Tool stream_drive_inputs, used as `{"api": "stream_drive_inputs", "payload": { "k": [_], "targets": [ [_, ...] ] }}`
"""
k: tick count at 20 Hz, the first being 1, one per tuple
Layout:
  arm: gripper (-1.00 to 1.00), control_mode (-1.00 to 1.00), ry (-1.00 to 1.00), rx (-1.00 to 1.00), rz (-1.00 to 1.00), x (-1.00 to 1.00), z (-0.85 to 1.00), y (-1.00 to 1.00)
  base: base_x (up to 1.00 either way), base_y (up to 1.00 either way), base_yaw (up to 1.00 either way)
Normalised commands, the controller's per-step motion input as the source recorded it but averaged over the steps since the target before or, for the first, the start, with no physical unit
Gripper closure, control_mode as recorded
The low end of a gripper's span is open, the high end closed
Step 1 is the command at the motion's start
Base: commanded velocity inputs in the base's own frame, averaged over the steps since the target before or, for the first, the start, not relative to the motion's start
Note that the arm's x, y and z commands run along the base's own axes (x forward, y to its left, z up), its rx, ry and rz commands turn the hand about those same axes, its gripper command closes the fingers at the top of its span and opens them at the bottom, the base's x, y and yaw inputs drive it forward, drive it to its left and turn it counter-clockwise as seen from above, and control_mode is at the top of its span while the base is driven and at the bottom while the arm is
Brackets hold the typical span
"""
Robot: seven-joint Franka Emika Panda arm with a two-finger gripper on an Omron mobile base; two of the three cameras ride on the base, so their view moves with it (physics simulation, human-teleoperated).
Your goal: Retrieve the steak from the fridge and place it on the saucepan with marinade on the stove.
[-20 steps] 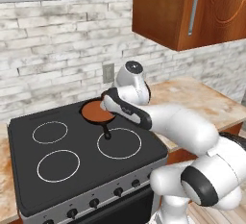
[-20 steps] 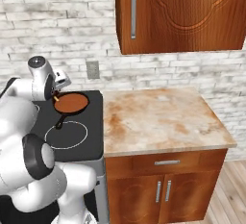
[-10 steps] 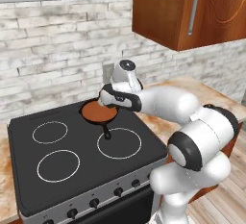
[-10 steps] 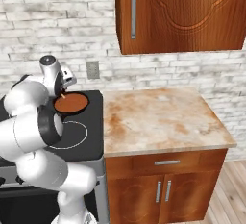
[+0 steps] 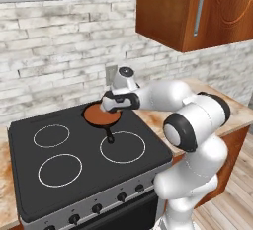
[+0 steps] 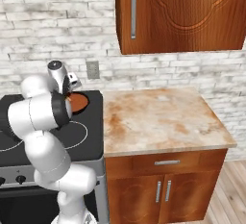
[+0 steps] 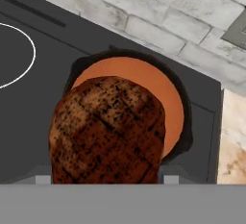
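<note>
Three views place you at the drop-off; from the left base, the gripper (image 5: 112, 104) hangs over the saucepan with marinade (image 5: 101, 116), which sits on the back right burner of the stove (image 5: 79, 160), handle toward the front; from the right base, the arm hides most of the saucepan with marinade (image 6: 78, 103) beside the counter (image 6: 158, 119); from the hand, the steak (image 7: 108, 129) is pinched between the fingers, spread wide around it, overlapping the near rim of the pan; carry it a little farther over the liquid, lower it close, then let go, so it lands inside rather than on the rim.
</note>
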Motion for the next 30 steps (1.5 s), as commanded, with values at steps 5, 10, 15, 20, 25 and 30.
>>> {"api": "stream_drive_inputs", "payload": {
  "k": [5,10,15,20,25,30],
  "targets": [
    [1.00,-1.00,0.00,-0.05,0.00,0.30,-0.39,0.16,0.00,0.00,0.00],
    [1.00,-1.00,0.00,-0.01,0.00,0.27,-0.20,0.28,0.00,0.00,0.00],
    [1.00,-1.00,0.03,-0.04,0.00,0.24,-0.24,0.18,0.00,0.00,0.00],
    [1.00,-1.00,0.09,-0.02,0.00,0.30,-0.17,0.00,0.00,0.00,0.00],
    [1.00,-1.00,0.10,-0.01,0.00,0.30,-0.16,0.00,0.00,0.00,0.00],
    [1.00,-1.00,0.09,0.00,0.00,0.28,-0.19,0.00,0.00,0.00,0.00]
  ]
}}
